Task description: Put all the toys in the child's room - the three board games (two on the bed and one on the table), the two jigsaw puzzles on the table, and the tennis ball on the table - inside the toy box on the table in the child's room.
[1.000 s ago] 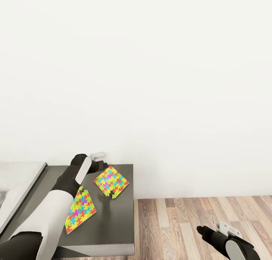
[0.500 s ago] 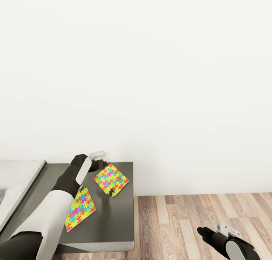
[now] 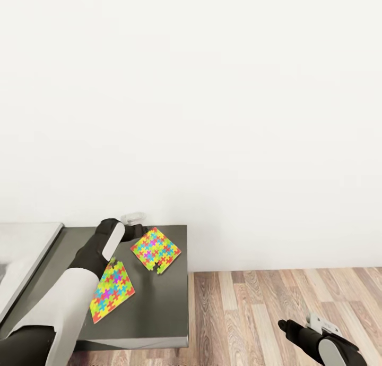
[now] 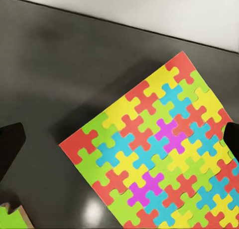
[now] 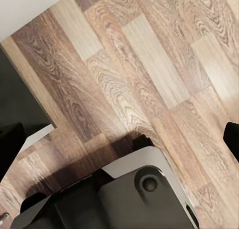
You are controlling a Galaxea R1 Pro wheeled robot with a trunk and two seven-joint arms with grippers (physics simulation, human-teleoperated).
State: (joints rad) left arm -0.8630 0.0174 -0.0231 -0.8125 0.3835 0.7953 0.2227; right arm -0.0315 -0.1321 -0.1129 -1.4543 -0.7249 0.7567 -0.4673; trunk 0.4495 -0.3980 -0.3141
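Head camera first. Spotted two thin, roughly square jigsaw puzzle sheets in yellow, red, blue, green and pink on the lower dark grey worktop [image 3: 170,313]. Far sheet [image 3: 155,250] near the wall and the right edge, turned diamond-wise, one corner towards the wall. Near sheet [image 3: 112,292] just beside it, towards the front, partly covered by the left forearm. Left hand [image 3: 138,225] poised at the far sheet's wall-side corner. Right hand [image 3: 313,328] well apart, low over the wood-plank floor [image 3: 249,313], holding nothing.

Over to the left wrist. Dark fingertips [image 4: 10,149] parked at opposite edges of the picture, so spread wide, gripping nothing. Far sheet [image 4: 159,159] laid out between and beyond them, red corner nearest. Could not tell whether fully flat or slightly raised on one side.

Right wrist. Again fingertips [image 5: 9,144] wide apart, only floorboards between.

Handling, as a judgement: probably very light, thin, floppy, and made of interlocking pieces, so likely to sag or come apart if pinched hard mid-sheet. Best taken at an edge or corner overhanging or lifted off the worktop, one finger under, one over. No true long axis to a near-square; diagonal ran wall to front.
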